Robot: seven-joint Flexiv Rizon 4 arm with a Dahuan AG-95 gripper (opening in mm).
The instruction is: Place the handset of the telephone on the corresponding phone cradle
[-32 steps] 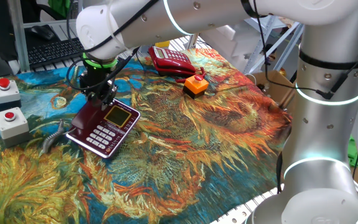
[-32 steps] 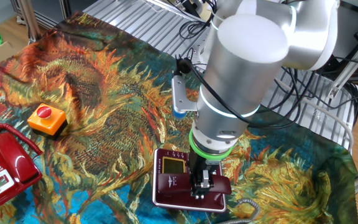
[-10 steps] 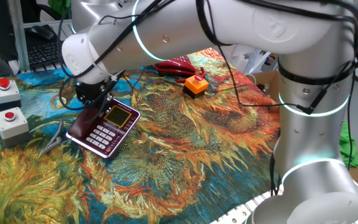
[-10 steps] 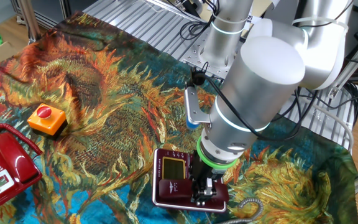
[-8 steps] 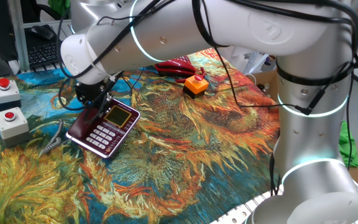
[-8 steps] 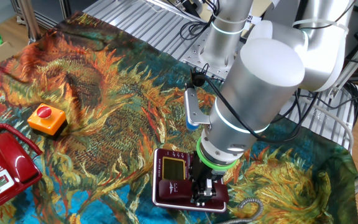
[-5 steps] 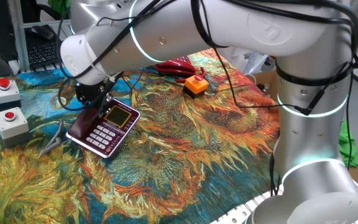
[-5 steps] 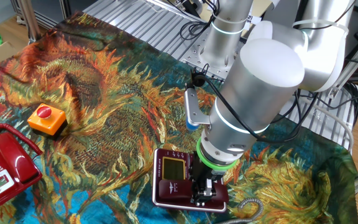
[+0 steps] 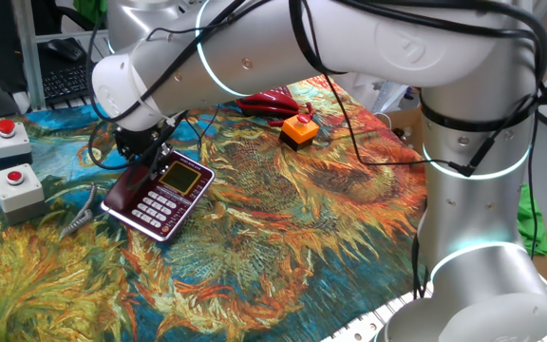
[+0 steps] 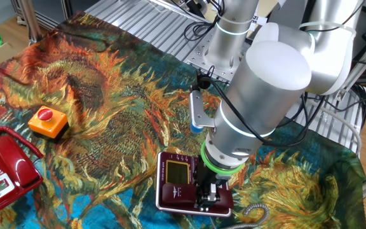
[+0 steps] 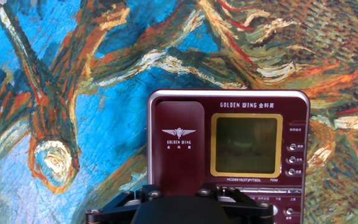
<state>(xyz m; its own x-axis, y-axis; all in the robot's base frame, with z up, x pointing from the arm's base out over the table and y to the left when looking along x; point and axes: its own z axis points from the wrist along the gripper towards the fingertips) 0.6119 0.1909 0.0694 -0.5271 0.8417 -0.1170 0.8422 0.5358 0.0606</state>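
Sunflower-print cloth point(image 9: 283, 218) covers the table; maroon telephone point(image 9: 160, 193) sits left of centre. Handset point(image 11: 178, 149) lies along its phone cradle point(image 10: 192, 194), lower centre of the hand view, gripper point(image 10: 208, 196) over it, jaw state unclear. Likely light, rigid, slick plastic; best grasped mid-shaft.

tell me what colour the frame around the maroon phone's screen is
Gold-yellow, around the flat dark maroon desk phone's rectangular screen; clearest in the hand view.

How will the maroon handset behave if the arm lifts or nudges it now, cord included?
The handset looks like one slim moulded plastic piece, so probably stiff and light. Its smooth glossy face may slip under a shallow grip. The grey coiled cord trails onto the cloth beside the telephone; it is likely springy and could tug the handset sideways. Whether the gripper has its jaws closed on it cannot be told.
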